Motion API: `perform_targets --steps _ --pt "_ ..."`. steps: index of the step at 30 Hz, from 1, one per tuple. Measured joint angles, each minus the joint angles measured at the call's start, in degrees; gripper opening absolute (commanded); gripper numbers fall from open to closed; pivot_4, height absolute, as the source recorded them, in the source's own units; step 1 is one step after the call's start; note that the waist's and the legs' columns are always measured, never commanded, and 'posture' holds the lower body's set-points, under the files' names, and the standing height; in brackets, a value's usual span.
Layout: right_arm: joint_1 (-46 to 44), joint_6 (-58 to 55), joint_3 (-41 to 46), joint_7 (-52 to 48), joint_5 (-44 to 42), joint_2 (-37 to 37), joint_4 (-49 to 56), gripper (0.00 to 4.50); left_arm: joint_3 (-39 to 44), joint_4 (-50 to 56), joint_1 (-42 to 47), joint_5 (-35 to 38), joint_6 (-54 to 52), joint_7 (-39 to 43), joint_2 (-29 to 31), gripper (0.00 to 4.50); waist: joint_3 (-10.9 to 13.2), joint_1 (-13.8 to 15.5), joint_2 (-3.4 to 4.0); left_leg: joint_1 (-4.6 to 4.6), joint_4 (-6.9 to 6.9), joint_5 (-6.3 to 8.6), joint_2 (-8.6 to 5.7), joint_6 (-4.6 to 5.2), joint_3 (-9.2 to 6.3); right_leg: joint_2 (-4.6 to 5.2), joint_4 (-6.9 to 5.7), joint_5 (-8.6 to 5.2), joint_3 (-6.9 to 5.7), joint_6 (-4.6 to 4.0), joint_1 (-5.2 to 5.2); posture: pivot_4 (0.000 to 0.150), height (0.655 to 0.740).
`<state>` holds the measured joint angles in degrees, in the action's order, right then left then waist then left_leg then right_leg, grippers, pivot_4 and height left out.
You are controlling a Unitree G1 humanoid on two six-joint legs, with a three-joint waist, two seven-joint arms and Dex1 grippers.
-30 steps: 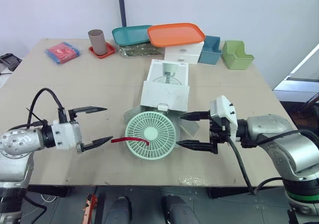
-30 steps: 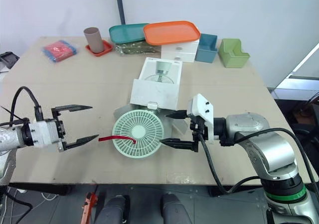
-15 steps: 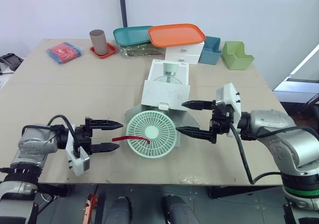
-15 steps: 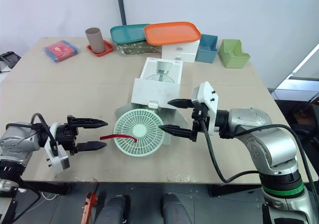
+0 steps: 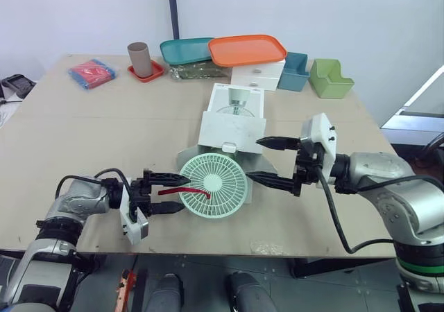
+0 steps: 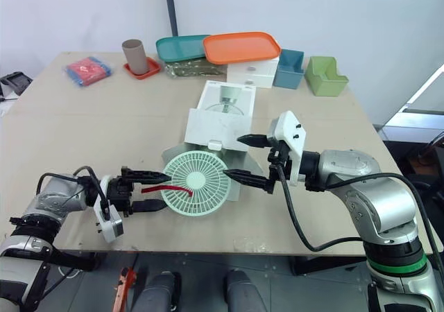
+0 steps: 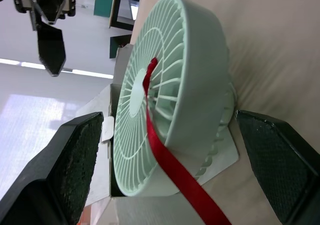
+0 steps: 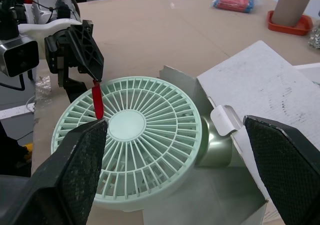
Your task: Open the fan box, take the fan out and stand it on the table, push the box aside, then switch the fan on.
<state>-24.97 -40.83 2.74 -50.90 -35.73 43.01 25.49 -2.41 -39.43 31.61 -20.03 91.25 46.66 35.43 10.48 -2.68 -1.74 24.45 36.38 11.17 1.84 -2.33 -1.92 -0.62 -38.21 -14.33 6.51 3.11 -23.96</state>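
Tan and matte, the flat tabletop (image 5: pixel 90 128) has clutter along its 12 o'clock edge, among it a glossy orange plastic tray (image 5: pixel 247 49). Near the 6 o'clock edge, at the centre, lies the pale green round plastic fan (image 5: pixel 222 180), tilted face-up on the splayed flaps of the white cardboard box (image 5: pixel 231 130), which sits at the fan's 12 o'clock. The fan's stem points back into the box mouth; I cannot tell whether its base is free. My left gripper (image 5: pixel 182 193) is at the fan's 9 o'clock, its two fingers released and spread, with the thin red ribbon (image 7: pixel 172 170) tied to the grille running out between them. My right gripper (image 5: pixel 253 159) is at the fan's 3 o'clock, also released, its fingers wide apart over a flap. My worry is the ribbon: if the left fingers close on it and not on the rim, a pull could drag or flip the fan, or tear the strip. The rim looks smooth, hard and curved, so a shallow pinch may slip. The grille is a wheel of fine ribs around a solid hub, and a pointed fingertip could snag there. The box looks light and thin-walled, so it may lift with the fan if the base catches. With the table's near edge close, any slide toward 6 o'clock risks a fall.
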Motion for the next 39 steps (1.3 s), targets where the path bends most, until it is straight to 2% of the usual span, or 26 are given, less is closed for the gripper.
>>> perform_targets --steps 4,7,10,16,21,25,26,39 --pt "0.0 0.0 0.0 0.7 0.0 0.0 0.0 4.45 1.1 0.1 0.5 -5.6 -0.1 -3.9 -0.6 4.50 0.0 0.0 0.00 -0.01 0.00 -0.08 -0.01 0.11 0.01 0.00 0.00 0.10 0.00 0.00 0.01 0.150 0.7400" --pt "0.0 0.0 -0.1 1.2 0.0 -0.1 0.0 4.50 1.2 0.7 0.6 -9.2 -1.1 -6.9 -1.2 3.77 0.0 0.0 0.00 -0.01 0.01 -0.12 -0.01 0.16 0.01 0.00 0.00 0.17 0.00 0.01 0.02 0.150 0.7400" --pt "0.0 0.0 -0.1 1.3 0.0 -0.1 0.0 4.50 1.2 1.0 0.7 -11.2 -1.9 -9.0 -1.1 2.83 0.0 0.0 0.00 -0.01 0.01 -0.16 -0.01 0.21 0.01 0.00 0.00 0.22 0.00 0.01 0.01 0.150 0.7400" --pt "0.0 0.0 -0.4 2.0 0.0 -0.2 0.0 4.50 1.1 2.5 0.6 -17.6 -2.6 -15.2 -0.7 2.83 0.0 0.0 0.00 -0.01 0.02 -0.25 0.00 0.26 0.03 0.01 0.00 0.32 0.00 0.03 0.02 0.150 0.7400" --pt "0.0 0.0 -0.5 2.2 0.0 -0.2 0.0 4.50 0.6 3.6 0.6 -20.2 -3.1 -19.0 -0.3 2.83 0.0 0.0 0.00 -0.01 0.03 -0.27 0.00 0.26 0.04 0.02 0.00 0.35 0.00 0.06 0.02 0.150 0.7400" --pt "0.0 0.0 -0.5 2.3 0.1 -0.2 0.0 4.50 -0.3 5.0 0.6 -21.0 -4.3 -21.8 -0.1 1.83 0.0 0.0 0.00 -0.01 0.03 -0.28 0.00 0.26 0.05 0.02 0.00 0.36 0.00 0.07 0.03 0.150 0.7400" --pt "0.0 0.0 -0.5 2.3 0.1 -0.2 0.0 4.50 -0.8 6.0 0.6 -21.1 -5.0 -23.0 0.1 1.76 0.0 0.0 0.00 -0.02 0.04 -0.29 0.00 0.27 0.05 0.03 0.00 0.37 0.00 0.08 0.05 0.150 0.7400" --pt "-0.2 0.8 -2.2 2.2 1.2 -0.5 -0.4 4.50 -3.1 8.9 -0.7 -24.1 -6.9 -30.0 2.0 1.76 0.0 0.0 0.00 -0.02 0.04 -0.32 0.01 0.29 0.08 0.03 0.00 0.42 0.00 0.05 0.04 0.150 0.7400"
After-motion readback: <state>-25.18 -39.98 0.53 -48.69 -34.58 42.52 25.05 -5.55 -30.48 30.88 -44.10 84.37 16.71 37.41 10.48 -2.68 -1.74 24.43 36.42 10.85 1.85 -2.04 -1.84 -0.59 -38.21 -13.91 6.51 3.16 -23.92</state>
